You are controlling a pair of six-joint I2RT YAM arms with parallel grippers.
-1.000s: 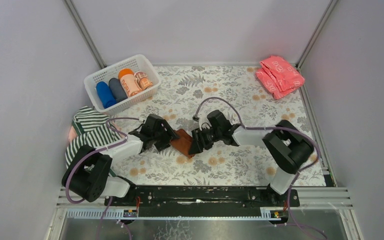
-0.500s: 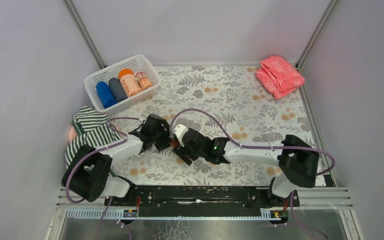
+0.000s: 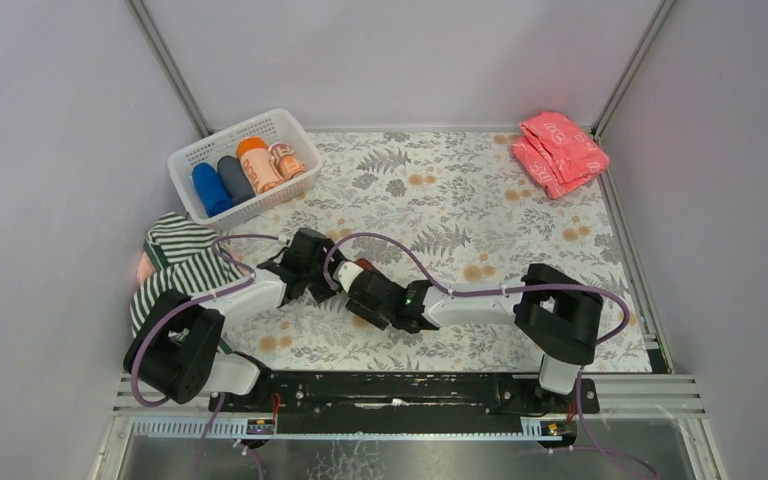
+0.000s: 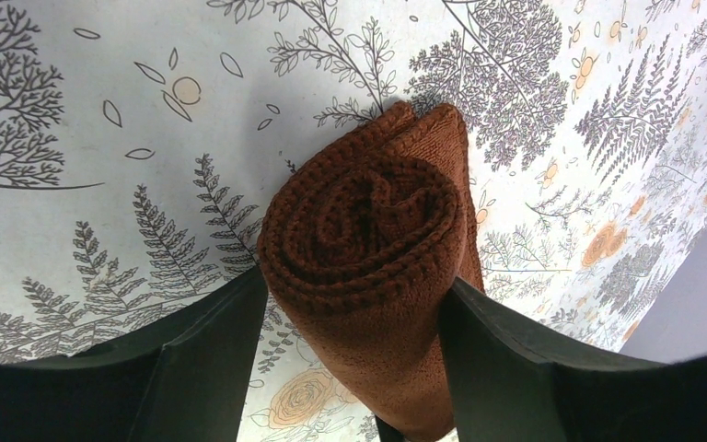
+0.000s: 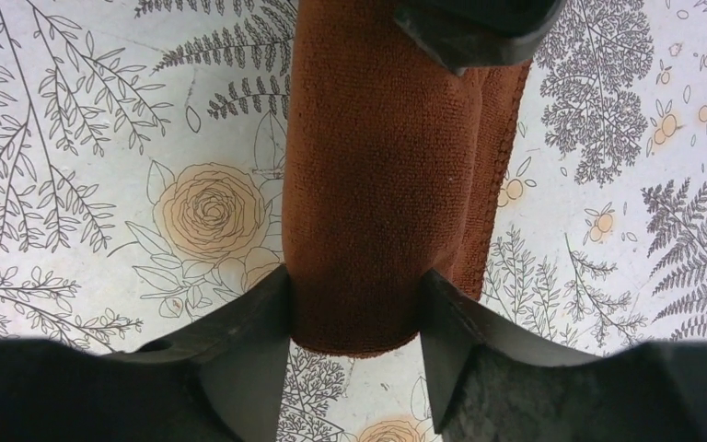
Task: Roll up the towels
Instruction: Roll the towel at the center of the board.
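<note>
Left wrist view: left gripper [image 4: 354, 318] jaws are closed on a rust-brown towel [image 4: 368, 230], w/ one dark finger [image 4: 207, 354] pressed to each side of the roll. Towel is wound into a tight cylinder, spiral end facing the cam, lying on the floral mat [image 4: 83, 120].

Right wrist view: right gripper [image 5: 354, 318] jaws pinch the same roll at its other end, both fingers touching cloth, no gap seen. A loose towel edge lies flat on the mat along the roll's right side. A dark finger of the left gripper shows at the roll's far end.

Top external view: both grippers meet tip to tip, left of centre on the mat, towards its near edge. Roll is mostly hidden btwn them.

Striped towels [image 3: 175, 245] lie at the mat's left edge, beside the left arm. White basket [image 3: 225, 133] sits in the far left corner, holding rolled towels [image 3: 235, 178]: blue, grey, orange, plus a patterned one. Coral-pink towels [image 3: 560, 150] are stacked in the far right corner, well apart from both arms.
</note>
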